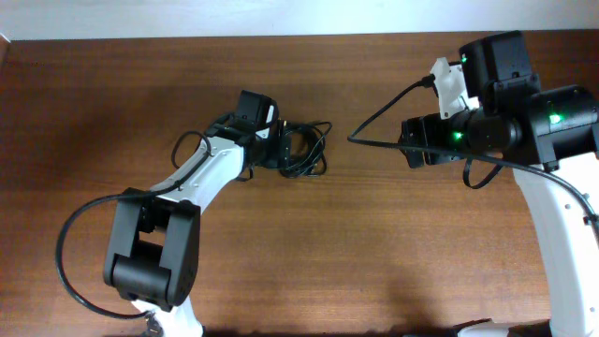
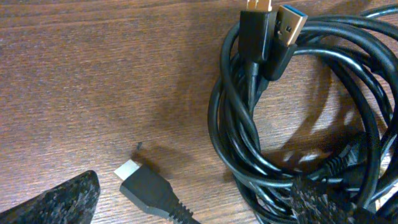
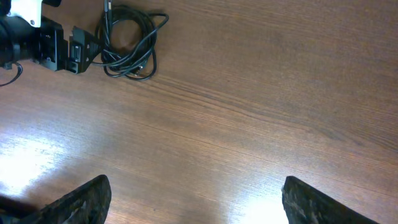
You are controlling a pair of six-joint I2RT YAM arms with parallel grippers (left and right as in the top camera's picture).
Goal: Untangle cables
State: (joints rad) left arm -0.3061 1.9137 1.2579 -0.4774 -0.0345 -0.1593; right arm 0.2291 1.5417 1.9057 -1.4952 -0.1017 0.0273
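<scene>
The cables [image 1: 305, 150] lie as one black coiled bundle near the table's middle. My left gripper [image 1: 273, 148] stands open at the bundle's left edge. In the left wrist view the coil [image 2: 292, 118] fills the right side, with two gold-tipped plugs [image 2: 268, 28] at its top. A loose silver-tipped plug [image 2: 144, 183] lies between the open fingers, and the right finger [image 2: 317, 200] sits over the coil's strands. My right gripper [image 1: 410, 142] hovers open well to the right, apart from the cables. Its wrist view shows the bundle [image 3: 129, 42] far off and only bare wood between its fingers [image 3: 78, 202].
Dark wooden table [image 1: 374, 243] all around. The arms' own thicker black wires [image 1: 374, 126] loop beside the left arm [image 1: 70, 243] and off the right arm. Table's back edge meets a white wall [image 1: 234, 14].
</scene>
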